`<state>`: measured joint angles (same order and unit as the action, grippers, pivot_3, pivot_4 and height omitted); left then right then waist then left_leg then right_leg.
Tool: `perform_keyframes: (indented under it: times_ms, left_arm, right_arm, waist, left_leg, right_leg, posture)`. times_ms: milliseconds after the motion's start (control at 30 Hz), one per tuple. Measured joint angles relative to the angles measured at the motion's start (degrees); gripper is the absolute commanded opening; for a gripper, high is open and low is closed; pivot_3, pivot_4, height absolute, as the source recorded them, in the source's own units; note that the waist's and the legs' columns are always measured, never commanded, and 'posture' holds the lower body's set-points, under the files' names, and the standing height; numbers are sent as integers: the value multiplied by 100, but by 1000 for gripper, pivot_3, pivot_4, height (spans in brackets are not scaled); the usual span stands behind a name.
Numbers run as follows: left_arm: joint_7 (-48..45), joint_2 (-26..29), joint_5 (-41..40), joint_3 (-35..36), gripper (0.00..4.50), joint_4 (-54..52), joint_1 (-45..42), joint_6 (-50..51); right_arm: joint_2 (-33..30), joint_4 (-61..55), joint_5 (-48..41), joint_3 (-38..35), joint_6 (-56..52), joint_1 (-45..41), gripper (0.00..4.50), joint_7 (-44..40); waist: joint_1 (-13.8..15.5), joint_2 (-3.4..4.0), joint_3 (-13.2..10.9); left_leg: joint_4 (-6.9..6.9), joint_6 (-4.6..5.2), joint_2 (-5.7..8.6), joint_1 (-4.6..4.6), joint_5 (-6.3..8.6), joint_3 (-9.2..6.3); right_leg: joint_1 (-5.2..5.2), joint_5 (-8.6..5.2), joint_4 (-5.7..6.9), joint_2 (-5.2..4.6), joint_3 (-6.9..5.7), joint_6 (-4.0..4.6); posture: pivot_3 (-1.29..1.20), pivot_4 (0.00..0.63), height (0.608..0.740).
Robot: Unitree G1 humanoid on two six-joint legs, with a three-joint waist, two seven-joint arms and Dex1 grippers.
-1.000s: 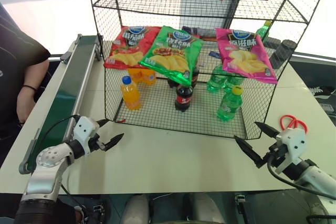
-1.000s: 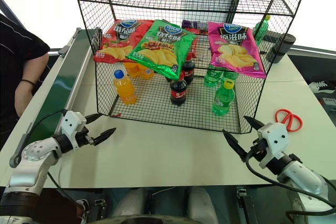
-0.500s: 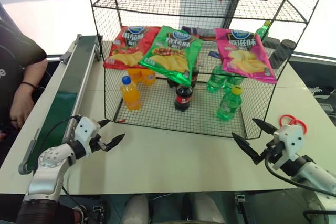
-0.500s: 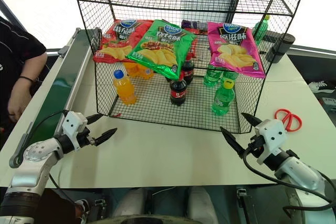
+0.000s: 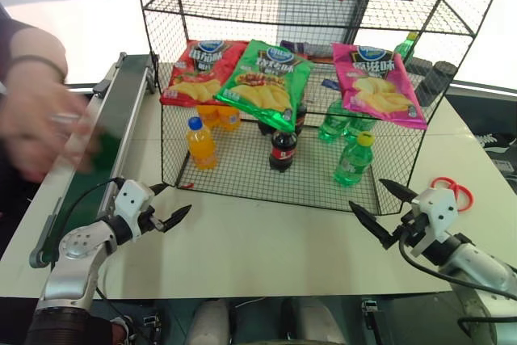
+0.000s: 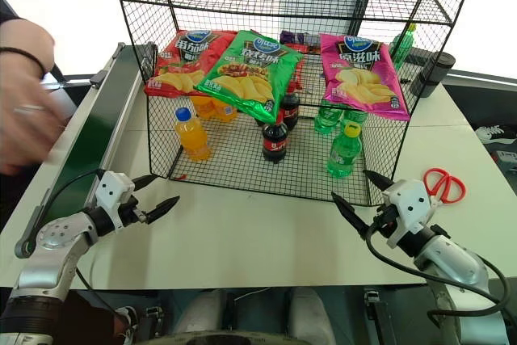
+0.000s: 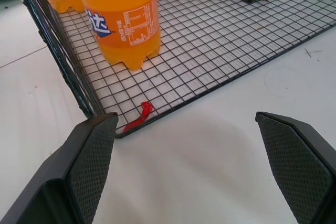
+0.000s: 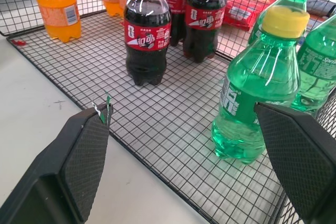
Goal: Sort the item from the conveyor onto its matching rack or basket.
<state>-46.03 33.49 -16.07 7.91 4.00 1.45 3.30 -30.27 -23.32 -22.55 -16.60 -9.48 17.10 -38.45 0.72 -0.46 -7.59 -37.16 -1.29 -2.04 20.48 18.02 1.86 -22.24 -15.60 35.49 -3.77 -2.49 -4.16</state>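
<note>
Left gripper point(image 5: 166, 205): we held it spread and empty, just beside the conveyor point(image 5: 97, 147).
Right gripper point(image 5: 378, 207): spread too, at five o'clock of the rack point(image 5: 266, 187).
Item: a green bottle point(image 5: 353, 159) stood in the rack; a person's hand point(image 5: 36, 131), blurred, hung over the belt at nine o'clock.
Advice: we judged it best to wait until the belt delivers, then close across the bottle's body.

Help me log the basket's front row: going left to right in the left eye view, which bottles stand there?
Orange soda bottle → cola bottle → green soda bottle.
</note>
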Motion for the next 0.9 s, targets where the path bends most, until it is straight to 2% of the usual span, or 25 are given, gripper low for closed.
perform_keyframes:
  times_ms: [900]
  left_arm:
    - [-29, -156, 108, -196, 4500, 248, -412, -69]
  right_arm:
    - [9, 0, 105, 39, -12, -112, 4471, 161]
  waist:
    - [0, -1, 0]
  left_leg:
    - [-1, 0, 1, 0, 0, 1]
  right_leg:
    - [0, 4, 1, 4, 0, -6]
  posture:
    - [0, 150, 740]
